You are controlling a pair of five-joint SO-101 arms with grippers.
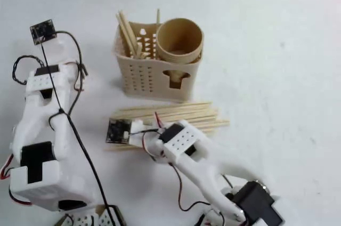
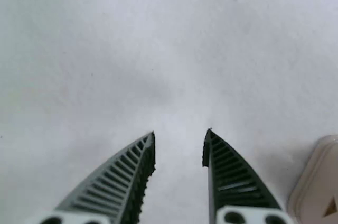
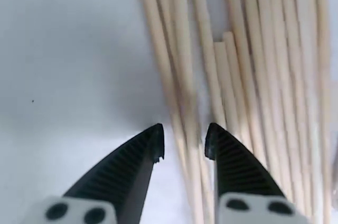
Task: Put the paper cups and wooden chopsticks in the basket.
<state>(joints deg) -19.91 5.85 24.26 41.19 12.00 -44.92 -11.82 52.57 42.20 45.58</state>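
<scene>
A cream perforated basket stands mid-table with stacked paper cups and a few wooden chopsticks upright inside it. In front of it, a loose pile of chopsticks lies flat on the table. My right arm leans over the near end of that pile. My right gripper is open just above the chopsticks, its fingers straddling the outermost sticks of the pile. My left gripper is open over bare white table, with a corner of the basket beside it.
My left arm sits folded at the table's left side, apart from the basket. Cables trail between the two arms. White table surface stretches to the right of the basket.
</scene>
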